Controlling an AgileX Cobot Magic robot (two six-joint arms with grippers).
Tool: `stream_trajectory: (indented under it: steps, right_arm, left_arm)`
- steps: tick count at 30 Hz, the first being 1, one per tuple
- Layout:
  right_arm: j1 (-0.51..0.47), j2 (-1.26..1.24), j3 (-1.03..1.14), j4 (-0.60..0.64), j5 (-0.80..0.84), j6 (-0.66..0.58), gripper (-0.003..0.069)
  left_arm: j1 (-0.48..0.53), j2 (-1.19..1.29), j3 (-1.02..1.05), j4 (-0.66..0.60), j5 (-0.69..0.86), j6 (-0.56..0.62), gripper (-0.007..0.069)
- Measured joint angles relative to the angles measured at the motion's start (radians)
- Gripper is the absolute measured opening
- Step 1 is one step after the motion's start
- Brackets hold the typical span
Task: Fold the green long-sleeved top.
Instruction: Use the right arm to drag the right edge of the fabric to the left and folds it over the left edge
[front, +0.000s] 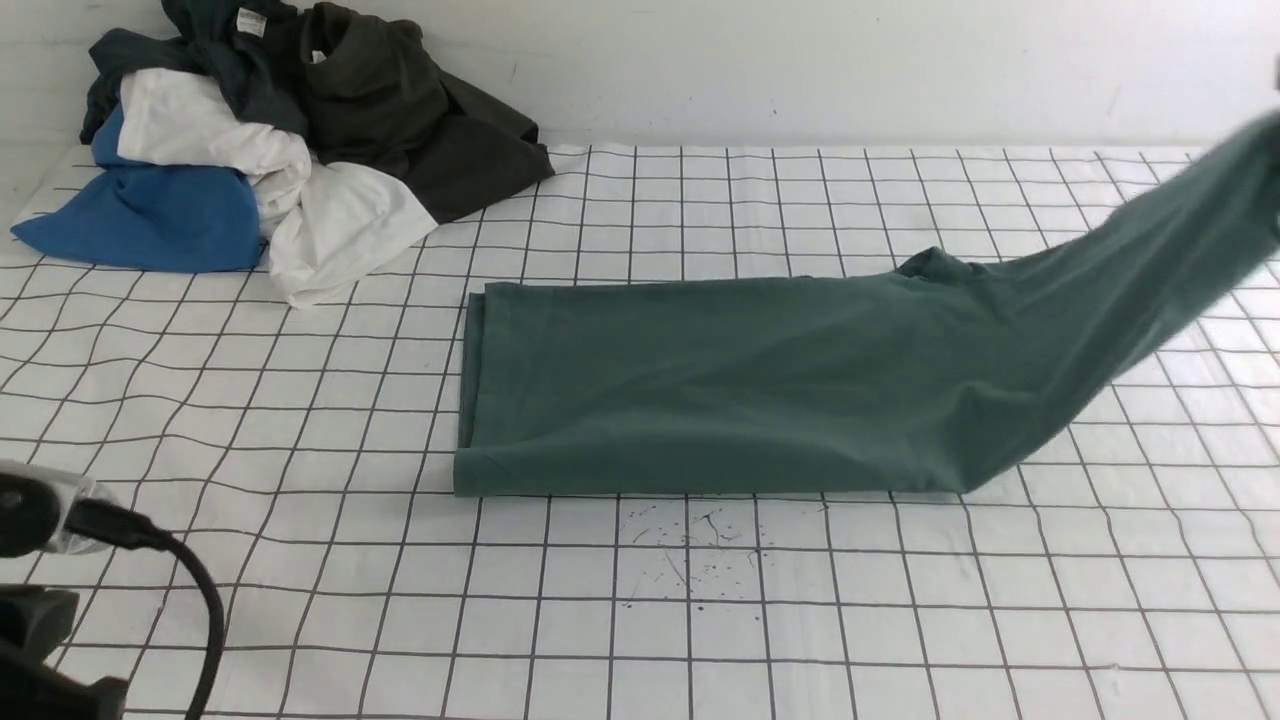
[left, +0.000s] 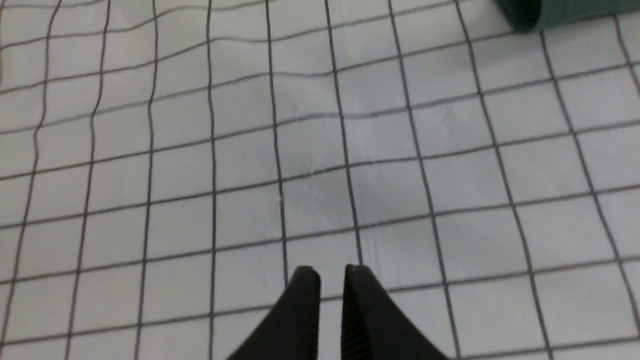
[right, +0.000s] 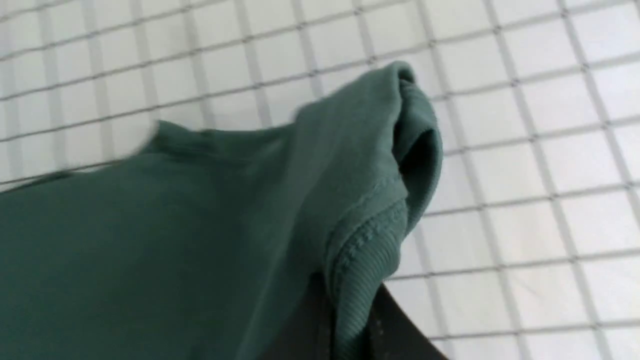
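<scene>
The sage-green cotton long-sleeved top (front: 720, 390) lies folded mid-table on the white gridded cloth (front: 300, 560), its right end raised, ribbed edge pinched in the right gripper (right: 352, 320); the left gripper (left: 332, 275) hangs closed, empty.

- The green long-sleeved top (front: 720, 385), a muted sage colour, is folded into a long band lying flat at the centre of the gridded table (front: 300, 560).
- Its 3 o'clock end is raised, slanting toward 2 o'clock, with the ribbed edge bunched.
</scene>
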Motion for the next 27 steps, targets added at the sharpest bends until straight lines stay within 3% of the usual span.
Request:
stream_trajectory:
  steps: [4,5,7,8,9,12,17,23,24,27]
  right_arm:
    - [0.27,0.02,-0.004,0.14,-0.018,-0.031,0.0018]
    - [0.295,0.028,-0.004,0.146,-0.023,-0.033,0.0018]
    - [0.45,0.098,-0.004,0.23,-0.106,-0.087,0.0017]
    - [0.45,0.098,-0.004,0.237,-0.114,-0.092,0.0017]
    - [0.551,0.165,-0.004,0.293,-0.198,-0.131,0.0017]
    - [0.649,0.261,-0.004,0.381,-0.319,-0.182,0.0017]
    - [0.736,0.385,-0.002,0.552,-0.441,-0.309,0.0045]
    - [0.746,0.411,-0.002,0.909,-0.475,-0.596,0.0117]
    - [0.746,0.411,-0.002,0.922,-0.475,-0.608,0.012]
    - [0.749,0.41,-0.005,1.124,-0.47,-0.817,0.0163]
  left_arm:
    - [0.0,0.023,0.001,-0.021,-0.07,-0.009,0.0055]
    - [0.0,0.023,0.002,-0.021,-0.07,-0.009,0.0055]
    - [0.0,0.024,0.002,-0.022,-0.07,-0.009,0.0055]
    - [0.0,0.024,0.002,-0.022,-0.07,-0.009,0.0055]
    - [0.0,0.024,0.002,-0.023,-0.07,-0.009,0.0055]
    - [0.0,0.024,0.002,-0.034,-0.07,-0.01,0.0055]
    - [0.0,0.024,0.002,-0.075,-0.065,-0.008,0.0055]
    - [0.0,0.024,0.002,-0.089,-0.064,-0.008,0.0055]
    - [0.0,0.024,0.002,-0.089,-0.064,-0.008,0.0055]
    - [0.0,0.024,0.002,-0.089,-0.069,-0.007,0.0055]
